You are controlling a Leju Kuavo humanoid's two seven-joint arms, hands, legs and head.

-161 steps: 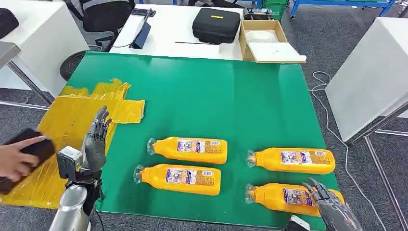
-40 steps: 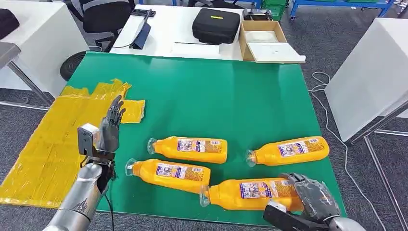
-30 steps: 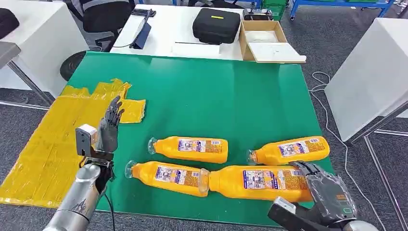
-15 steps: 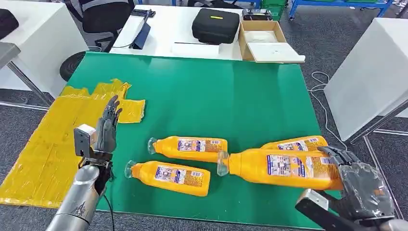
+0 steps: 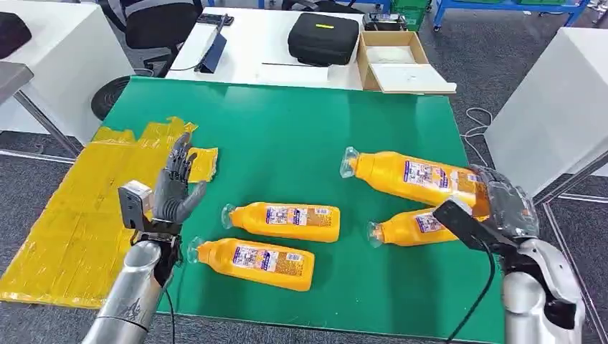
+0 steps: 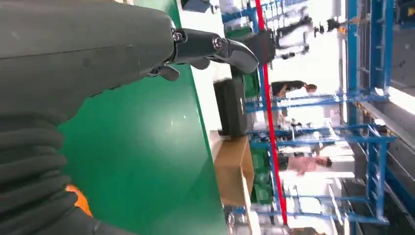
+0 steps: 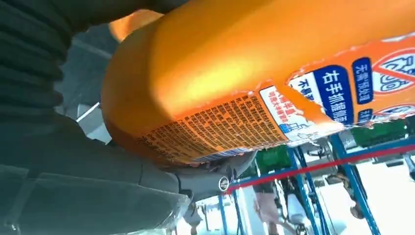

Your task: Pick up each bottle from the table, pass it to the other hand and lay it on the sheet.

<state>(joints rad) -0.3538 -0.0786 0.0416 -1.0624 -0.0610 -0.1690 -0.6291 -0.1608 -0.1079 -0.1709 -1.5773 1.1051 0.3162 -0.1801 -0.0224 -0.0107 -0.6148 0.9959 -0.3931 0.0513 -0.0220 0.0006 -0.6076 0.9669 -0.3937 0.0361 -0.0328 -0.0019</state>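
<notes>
The green counter (image 5: pixel 301 136) stands in a workroom, with white desks behind it and a grey floor all around.

Go from left to right. The yellow sheet (image 5: pixel 79 215) hangs over the counter's left edge, just to the outside of the left hand (image 5: pixel 176 190). That hand is up in the air with its fingers spread wide, and it holds nothing. A second ago it stood a bit lower and more side-on; now its palm is turned toward the middle, as if ready to take something.

Just beside it, on its inner side, two bottles lie on the counter: the near bottle (image 5: pixel 254 258) and the middle bottle (image 5: pixel 283 221). They have not moved.

Farther right, the far bottle (image 5: pixel 409 228) lies on the counter, just under the right hand (image 5: pixel 502 204).

The big change is here. The right hand grips the lifted bottle (image 5: pixel 412 175) by its fat end. A second ago this bottle was already well off the counter, nearer the front edge. Now it is up in the air, with its cap pointing toward the left hand.

So the pick-up looks done. The hands are still well apart, so I think the pass comes next.
</notes>
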